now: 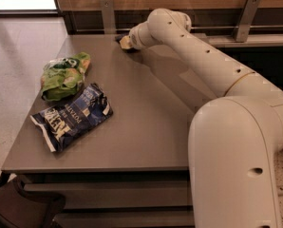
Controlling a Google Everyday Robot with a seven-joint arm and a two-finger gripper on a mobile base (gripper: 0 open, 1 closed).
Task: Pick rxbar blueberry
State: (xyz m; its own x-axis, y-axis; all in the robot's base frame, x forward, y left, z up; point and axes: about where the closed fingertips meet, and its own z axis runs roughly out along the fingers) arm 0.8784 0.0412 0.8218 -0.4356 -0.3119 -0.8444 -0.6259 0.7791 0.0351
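My gripper is at the far edge of the grey table, near the back wall, with its tan tip low over the tabletop. A small dark shape shows right at the tip, at its far left side. It may be the rxbar blueberry, but most of it is hidden by the gripper. My white arm reaches in from the lower right across the table's right half.
A green snack bag lies at the table's left side, with a big blue chip bag just in front of it. A wooden wall panel with metal brackets runs behind the table. A dark chair stands at the lower left.
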